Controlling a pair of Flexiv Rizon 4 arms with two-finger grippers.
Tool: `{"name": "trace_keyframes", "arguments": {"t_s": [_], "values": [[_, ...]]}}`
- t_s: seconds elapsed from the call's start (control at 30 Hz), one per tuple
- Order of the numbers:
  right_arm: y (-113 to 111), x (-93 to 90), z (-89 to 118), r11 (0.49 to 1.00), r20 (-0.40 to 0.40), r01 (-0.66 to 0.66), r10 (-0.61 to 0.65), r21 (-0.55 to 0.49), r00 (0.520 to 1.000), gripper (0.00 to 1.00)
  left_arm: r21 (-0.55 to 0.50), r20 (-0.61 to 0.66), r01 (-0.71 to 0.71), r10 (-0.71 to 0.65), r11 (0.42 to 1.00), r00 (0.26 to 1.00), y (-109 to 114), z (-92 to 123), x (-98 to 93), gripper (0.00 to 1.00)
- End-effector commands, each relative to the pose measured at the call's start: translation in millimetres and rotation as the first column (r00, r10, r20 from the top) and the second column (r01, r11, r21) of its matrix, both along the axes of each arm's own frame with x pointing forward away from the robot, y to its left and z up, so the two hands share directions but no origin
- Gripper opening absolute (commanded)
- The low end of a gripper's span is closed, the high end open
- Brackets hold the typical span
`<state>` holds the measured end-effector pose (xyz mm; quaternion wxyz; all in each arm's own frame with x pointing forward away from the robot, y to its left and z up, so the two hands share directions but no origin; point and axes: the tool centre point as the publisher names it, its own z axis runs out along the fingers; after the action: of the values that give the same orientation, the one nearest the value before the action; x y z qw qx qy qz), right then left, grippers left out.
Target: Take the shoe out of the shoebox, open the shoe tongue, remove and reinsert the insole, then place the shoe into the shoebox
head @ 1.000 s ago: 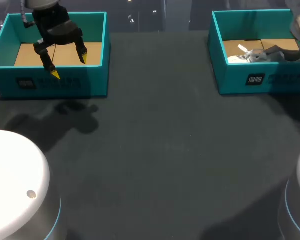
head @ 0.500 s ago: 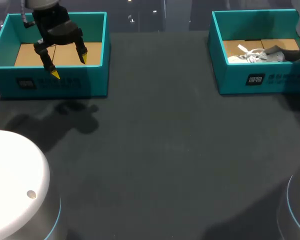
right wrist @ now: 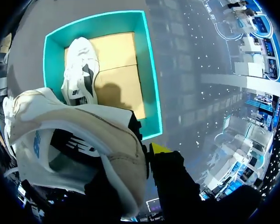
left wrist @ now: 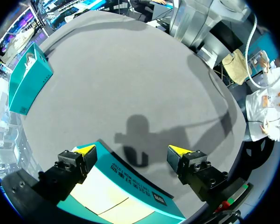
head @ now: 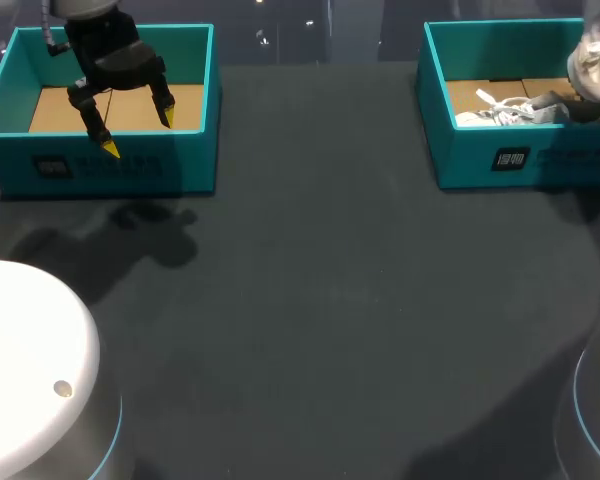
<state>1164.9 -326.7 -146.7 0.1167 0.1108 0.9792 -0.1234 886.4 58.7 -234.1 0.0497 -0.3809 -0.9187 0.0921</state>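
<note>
Right gripper (right wrist: 128, 156) clamps the white sneaker (right wrist: 84, 126), held above the far-right shoebox (head: 470, 165) for placement; left gripper (head: 138, 133) hangs open over the far-left shoebox (head: 185, 165), apparently on standby

The tool (right wrist: 145, 156) held a pale shoe (right wrist: 79, 135) aloft, over the teal shoebox (right wrist: 151, 79); a second shoe (right wrist: 79, 70) lay inside it.

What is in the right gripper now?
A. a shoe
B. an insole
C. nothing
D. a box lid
A: the right gripper holds a shoe above the box, in which a second shoe lies.
</note>
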Motion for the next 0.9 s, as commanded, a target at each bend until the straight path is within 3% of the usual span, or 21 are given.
{"name": "trace_keyframes", "arguments": {"t_s": [0.03, 0.43, 0.67, 0.9], "values": [[-6.1, -6.5, -1.0, 0.944, 0.068, 0.312, -0.32, 0.107, 0.945, 0.0, 0.001, 0.004, 0.0, 0.0, 1.0, 1.0, 1.1, 0.3, -1.5, 1.0], [-5.2, -7.8, 0.3, 0.94, 0.073, 0.321, -0.33, 0.115, 0.941, 0.0, 0.001, 0.004, 0.0, 0.0, 1.0, 1.0, 1.1, 0.3, -1.5, 1.0], [-17.9, -14.3, -13.2, 0.766, 0.102, 0.627, -0.642, 0.144, 0.76, 0.0, 0.001, 0.004, 0.0, 0.0, 1.0, 1.0, 1.1, 0.3, -1.5, 1.0], [-15.3, -22.6, -14.8, 0.706, 0.193, 0.689, -0.708, 0.166, 0.679, 0.0, 0.001, 0.004, 0.0, 0.0, 1.0, 1.0, 1.1, 0.3, -1.5, 1.0]]}}
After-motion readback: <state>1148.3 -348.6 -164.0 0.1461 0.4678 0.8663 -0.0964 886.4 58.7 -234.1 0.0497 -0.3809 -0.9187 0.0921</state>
